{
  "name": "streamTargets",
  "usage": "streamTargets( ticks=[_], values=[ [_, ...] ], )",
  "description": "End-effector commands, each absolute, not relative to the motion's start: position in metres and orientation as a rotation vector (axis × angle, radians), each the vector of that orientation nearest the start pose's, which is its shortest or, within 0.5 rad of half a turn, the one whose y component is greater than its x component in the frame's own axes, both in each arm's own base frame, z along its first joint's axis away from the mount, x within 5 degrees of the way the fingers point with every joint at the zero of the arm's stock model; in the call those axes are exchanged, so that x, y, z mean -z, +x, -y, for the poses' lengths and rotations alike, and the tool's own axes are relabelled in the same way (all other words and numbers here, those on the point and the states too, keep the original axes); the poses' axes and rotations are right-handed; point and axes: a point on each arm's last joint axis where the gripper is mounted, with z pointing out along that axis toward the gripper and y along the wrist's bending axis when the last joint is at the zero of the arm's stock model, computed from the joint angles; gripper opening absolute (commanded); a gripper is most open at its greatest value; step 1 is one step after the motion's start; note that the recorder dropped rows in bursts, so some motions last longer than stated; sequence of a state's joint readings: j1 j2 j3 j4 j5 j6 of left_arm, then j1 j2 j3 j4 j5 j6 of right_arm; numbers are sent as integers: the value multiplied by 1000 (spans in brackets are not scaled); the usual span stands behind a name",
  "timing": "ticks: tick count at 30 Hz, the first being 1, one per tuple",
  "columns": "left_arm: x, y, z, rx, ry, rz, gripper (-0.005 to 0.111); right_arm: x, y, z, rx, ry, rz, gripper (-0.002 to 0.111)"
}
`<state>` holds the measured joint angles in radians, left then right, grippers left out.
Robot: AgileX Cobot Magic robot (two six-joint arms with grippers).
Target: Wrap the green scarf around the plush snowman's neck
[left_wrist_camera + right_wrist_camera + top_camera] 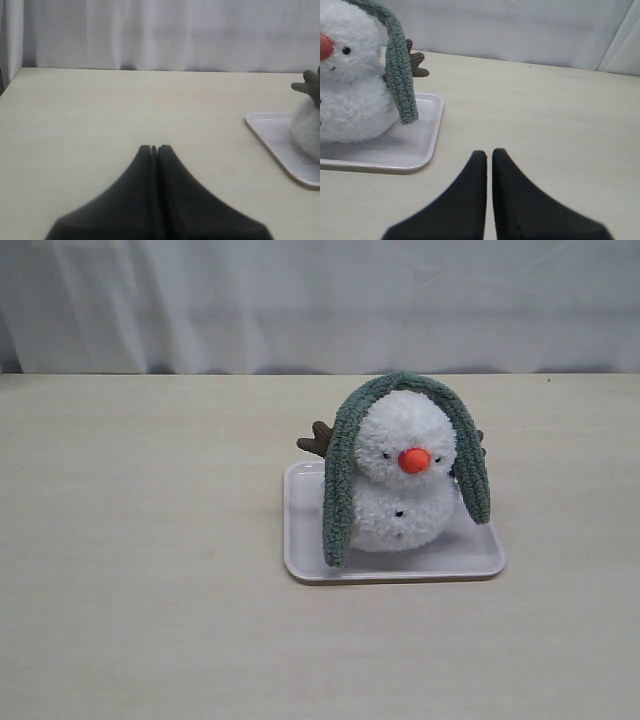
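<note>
On tray [472, 558], plush snowman [403, 502]; green scarf [340, 480] draped over head

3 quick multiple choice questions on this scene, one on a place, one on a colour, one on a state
1. Where is the green scarf? A. draped over the plush snowman's head, one end hanging down each side; B. lying flat beside it; C. knotted round its neck.
2. What colour is the snowman's nose? A. black; B. orange; C. green.
3. How are the left gripper and right gripper? A. shut on the scarf; B. wide open; C. shut, holding nothing.
Answers: 1 A, it arches over the head in the exterior view. 2 B, the nose is plainly orange. 3 C, each wrist view shows jaws closed with nothing between them.
</note>
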<state>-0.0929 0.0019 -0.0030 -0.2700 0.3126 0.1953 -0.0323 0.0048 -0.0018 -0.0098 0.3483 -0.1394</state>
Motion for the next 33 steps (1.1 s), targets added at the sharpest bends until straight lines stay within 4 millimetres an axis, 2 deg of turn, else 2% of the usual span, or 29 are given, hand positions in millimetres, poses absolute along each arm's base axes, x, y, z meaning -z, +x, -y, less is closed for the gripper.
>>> streamTargets(
  ticks=[1, 4, 10, 13, 19, 33],
  values=[
    [-186, 53, 12, 193, 70, -1791, 0, -183, 54, 2, 132, -106, -1822, 4],
    [-186, 53, 12, 178, 78, -1782, 0, -183, 54, 2, 132, -106, -1822, 4],
    [-193, 55, 4, -95, 248, -1689, 0, -183, 54, 2, 132, -106, -1822, 4],
    [-193, 55, 4, -89, 240, -1691, 0, -183, 54, 2, 132, -106, -1822, 4],
    [-193, 56, 4, 18, 117, -1698, 0, -183, 54, 2, 132, -106, -1822, 4],
    [-185, 54, 3, 0, 129, -1788, 0, -183, 54, 2, 132, -106, -1822, 4]
  ],
)
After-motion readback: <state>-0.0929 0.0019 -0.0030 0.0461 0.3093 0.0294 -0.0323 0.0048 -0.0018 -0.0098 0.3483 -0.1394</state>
